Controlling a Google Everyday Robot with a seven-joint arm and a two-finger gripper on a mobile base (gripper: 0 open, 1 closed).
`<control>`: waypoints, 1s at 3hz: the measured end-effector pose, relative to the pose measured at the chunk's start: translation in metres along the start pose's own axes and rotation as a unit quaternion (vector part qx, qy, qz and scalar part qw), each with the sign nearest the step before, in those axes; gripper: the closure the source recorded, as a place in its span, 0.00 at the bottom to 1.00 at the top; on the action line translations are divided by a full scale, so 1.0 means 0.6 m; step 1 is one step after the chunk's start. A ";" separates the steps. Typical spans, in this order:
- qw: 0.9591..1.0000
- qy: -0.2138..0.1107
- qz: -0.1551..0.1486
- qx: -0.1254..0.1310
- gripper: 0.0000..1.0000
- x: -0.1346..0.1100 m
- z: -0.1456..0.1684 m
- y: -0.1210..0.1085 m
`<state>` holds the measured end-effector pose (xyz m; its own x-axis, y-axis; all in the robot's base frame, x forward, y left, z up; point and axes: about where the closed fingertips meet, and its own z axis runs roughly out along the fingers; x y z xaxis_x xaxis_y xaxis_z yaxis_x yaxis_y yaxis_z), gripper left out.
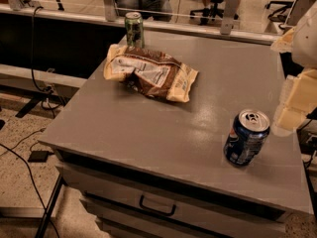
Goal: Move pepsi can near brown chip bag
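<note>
Cream, blocky pincer (pixel 293 108) at right edge, above grey tabletop (pixel 148 128); fully open. Just left of it, upright blue pepsi can (pixel 246 137), round logo, silver top. Well apart, far left: wrinkly brown bag (pixel 151 73), white label unreadable; green can (pixel 133 29) just behind.

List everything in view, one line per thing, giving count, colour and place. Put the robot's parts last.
pepsi can: one, dark blue with a silver top, upright on the table's near right part.
brown chip bag: one, brown and pale yellow with a white label, lying on the table's far left part.
green can: one, green, upright at the far edge, just behind the bag.
table: one, grey, with drawers below.
drawer handle: one, dark, on the front.
cables: several, black, on the floor at left.
end effector: one, pale yellow-white, at the right edge, just right of the pepsi can's top.
</note>
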<state>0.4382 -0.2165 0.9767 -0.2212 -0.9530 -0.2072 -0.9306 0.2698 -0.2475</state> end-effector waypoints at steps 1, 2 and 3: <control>1.000 0.000 0.000 0.000 0.00 0.000 0.000 0.000; 1.000 -0.005 -0.001 -0.008 0.00 -0.003 0.012 0.001; 0.999 0.004 -0.001 -0.033 0.00 -0.007 0.052 0.005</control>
<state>0.4452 -0.2075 0.9475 -0.2210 -0.9549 -0.1981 -0.9484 0.2578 -0.1848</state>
